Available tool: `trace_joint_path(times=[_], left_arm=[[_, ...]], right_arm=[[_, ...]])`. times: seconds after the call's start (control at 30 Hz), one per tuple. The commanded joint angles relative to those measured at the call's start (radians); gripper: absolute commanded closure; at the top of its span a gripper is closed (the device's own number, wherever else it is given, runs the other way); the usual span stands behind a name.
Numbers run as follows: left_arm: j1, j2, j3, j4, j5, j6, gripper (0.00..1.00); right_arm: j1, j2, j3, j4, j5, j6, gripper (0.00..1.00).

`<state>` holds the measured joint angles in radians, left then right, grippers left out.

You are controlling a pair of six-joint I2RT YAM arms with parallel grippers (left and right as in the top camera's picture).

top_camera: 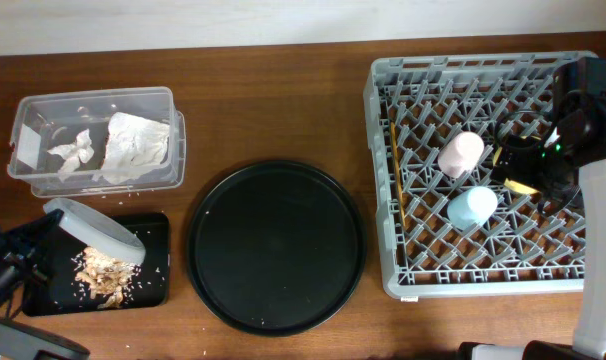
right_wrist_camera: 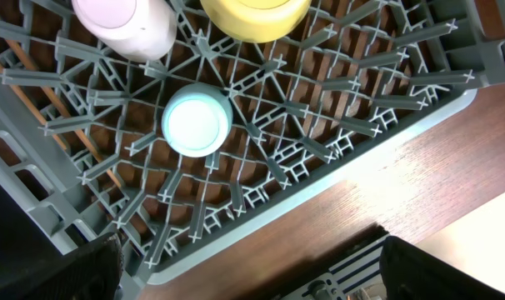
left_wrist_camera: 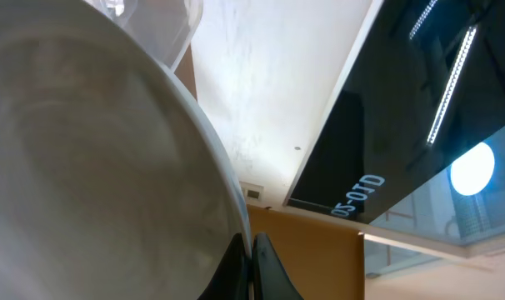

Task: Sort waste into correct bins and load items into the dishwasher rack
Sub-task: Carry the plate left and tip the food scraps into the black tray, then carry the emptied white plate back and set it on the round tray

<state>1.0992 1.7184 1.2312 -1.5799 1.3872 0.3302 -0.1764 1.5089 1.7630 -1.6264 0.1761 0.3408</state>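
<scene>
At the near left edge of the bench, the left tool (left_wrist_camera: 251,267) is clenched on the rim of the round white-grey plate (top_camera: 95,232). The plate is tilted above the shallow black tray (top_camera: 155,280). Its underside fills the left part of the left wrist view. Beige-brown food scraps (top_camera: 105,272) lie in the tray, partly covered by the plate's edge.

Just to the right sits the large round black tray (top_camera: 276,245).

Further right, the right tool (right_wrist_camera: 252,275) hangs released over the grey dishwasher rack (top_camera: 463,65), its fingers cut off at the lower corners of the wrist view. In the rack the light-blue cup (right_wrist_camera: 197,119) is nearest and the pink cup (right_wrist_camera: 127,21) lies beyond it. The yellow bowl (right_wrist_camera: 257,12) is cropped at the frame's top and, from overhead, mostly hidden under the arm. Thin chopsticks (top_camera: 397,170) lie along the rack's left side.

Farthest left, the clear plastic tub (top_camera: 28,110) holds crumpled white napkins (top_camera: 133,148).
</scene>
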Motion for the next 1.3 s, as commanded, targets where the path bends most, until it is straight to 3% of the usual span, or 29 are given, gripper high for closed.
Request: trace_joint_path(times=[0.0,0.17,0.4,0.5,0.63,0.73,0.93,1.0,1.2,1.27], left_arm=[[0.003,-0.026,-0.003,-0.108,-0.015,0.116,0.99],[-0.036,-0.114,-0.003,-0.109,-0.119,0.124,0.99],[-0.334,-0.361,-0.003,-0.082,-0.161,0.069,0.99],[-0.497,-0.441,-0.003,0.079,-0.314,-0.214,0.99],[-0.76,-0.539,-0.003,0.203,-0.447,-0.465,0.99],[-0.995,-0.568,-0.003,0.352,-0.729,-0.718,0.99],[-1.542,-0.468,-0.004,0.557,-1.202,-0.959,0.99],[-1.692,-0.355,-0.004,0.607,-1.241,-0.975,0.99],[-1.859,-0.056,-0.004,0.702,-1.302,-1.005,0.99],[-1.867,-0.016,-0.004,0.704,-1.295,-1.004,0.93]], right_arm=[[-0.008,0.003,-0.004,0.0,0.016,0.012,0.01],[-0.008,0.003,-0.004,0.0,0.016,0.012,0.01],[-0.008,0.003,-0.004,0.0,0.016,0.012,0.01],[-0.008,0.003,-0.004,0.0,0.016,0.012,0.01],[-0.008,0.003,-0.004,0.0,0.016,0.012,0.01],[-0.008,0.003,-0.004,0.0,0.016,0.012,0.01],[-0.008,0.003,-0.004,0.0,0.016,0.012,0.01],[-0.008,0.003,-0.004,0.0,0.016,0.012,0.01],[-0.008,0.003,-0.004,0.0,0.016,0.012,0.01],[-0.008,0.003,-0.004,0.0,0.016,0.012,0.01]])
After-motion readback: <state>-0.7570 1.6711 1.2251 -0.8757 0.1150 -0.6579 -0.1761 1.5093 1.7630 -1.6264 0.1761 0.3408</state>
